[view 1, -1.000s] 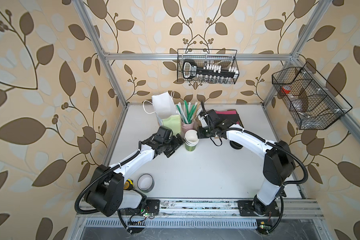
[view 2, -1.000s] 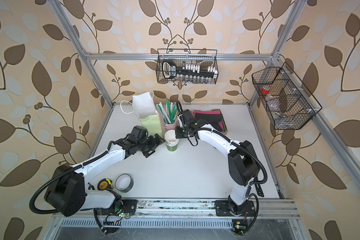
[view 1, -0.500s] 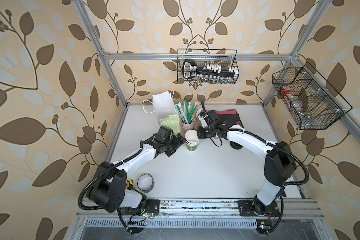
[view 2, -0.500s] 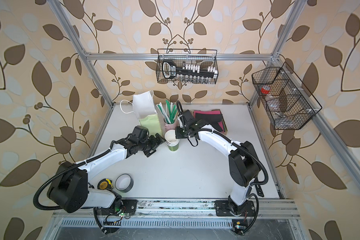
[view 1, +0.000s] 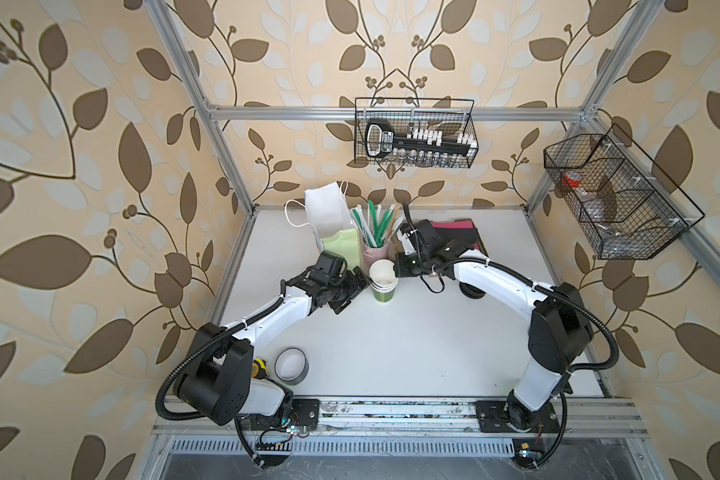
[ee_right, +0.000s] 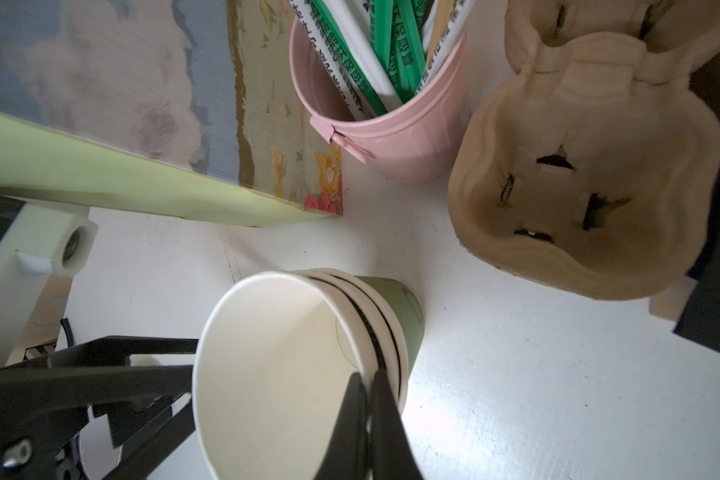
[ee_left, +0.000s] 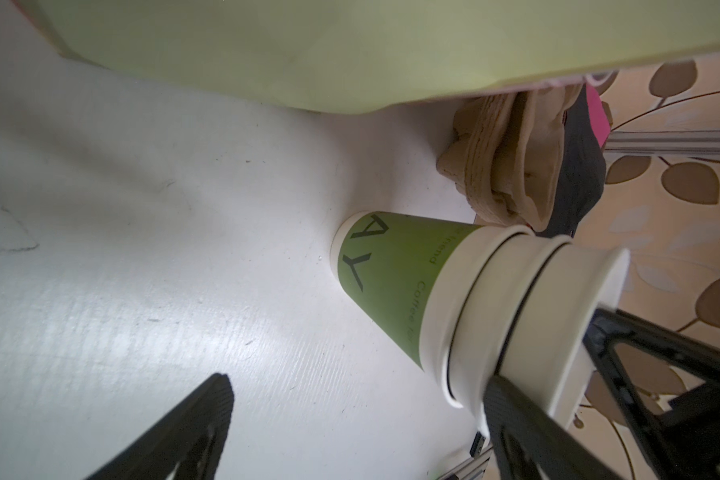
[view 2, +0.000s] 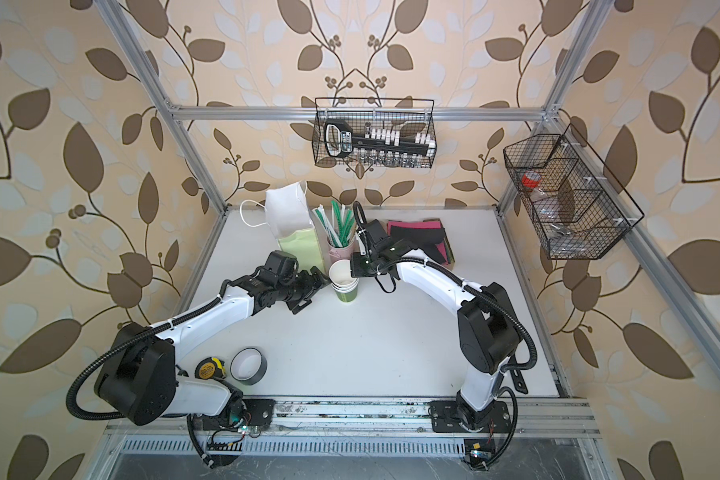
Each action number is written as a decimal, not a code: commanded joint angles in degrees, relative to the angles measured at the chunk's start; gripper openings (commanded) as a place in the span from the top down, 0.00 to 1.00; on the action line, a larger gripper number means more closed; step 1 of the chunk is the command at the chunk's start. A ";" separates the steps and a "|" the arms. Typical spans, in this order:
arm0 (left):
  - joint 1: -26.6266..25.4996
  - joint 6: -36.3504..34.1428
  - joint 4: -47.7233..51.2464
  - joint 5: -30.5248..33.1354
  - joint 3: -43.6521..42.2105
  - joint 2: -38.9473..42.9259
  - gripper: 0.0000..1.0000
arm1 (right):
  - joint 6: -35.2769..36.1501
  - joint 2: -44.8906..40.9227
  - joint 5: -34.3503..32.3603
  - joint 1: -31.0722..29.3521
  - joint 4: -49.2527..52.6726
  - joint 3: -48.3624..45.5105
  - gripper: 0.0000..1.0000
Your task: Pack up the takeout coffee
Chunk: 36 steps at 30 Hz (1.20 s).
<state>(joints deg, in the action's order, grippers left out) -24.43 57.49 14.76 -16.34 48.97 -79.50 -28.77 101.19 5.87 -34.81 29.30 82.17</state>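
Observation:
A stack of three lidless green paper cups (view 1: 383,286) (view 2: 344,287) (ee_left: 391,274) with white rims stands on the white table near the back. My right gripper (view 1: 393,272) (view 2: 352,270) (ee_right: 366,399) is shut on the wall of the top cup (ee_right: 275,353), one finger inside the rim and one outside. My left gripper (view 1: 352,291) (view 2: 313,286) (ee_left: 358,419) is open on the stack's other side, low over the table. One of its fingers (ee_left: 512,411) lies against the upper cups. The takeout coffee with its black lid is partly hidden under my right arm.
A pale green paper bag (view 1: 337,245) and a pink tumbler of straws (view 1: 377,249) stand just behind the stack. A pulp cup carrier (ee_right: 578,166) lies beside them, with pink and black napkins (view 1: 454,226) further back. A tape roll (view 1: 292,365) and tape measure (view 1: 258,368) lie front left.
My left gripper has edged a little closer to the cup stack, still open. The right gripper has stayed shut on the top cup's rim.

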 commanded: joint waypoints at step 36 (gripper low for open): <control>-0.36 -4.23 10.10 3.03 14.50 -6.43 0.03 | 1.73 -22.67 -2.44 6.37 8.73 4.87 1.00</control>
<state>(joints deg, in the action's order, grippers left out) -24.43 55.00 23.11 -14.85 60.38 -86.06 -28.82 83.46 6.76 -28.36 34.63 89.17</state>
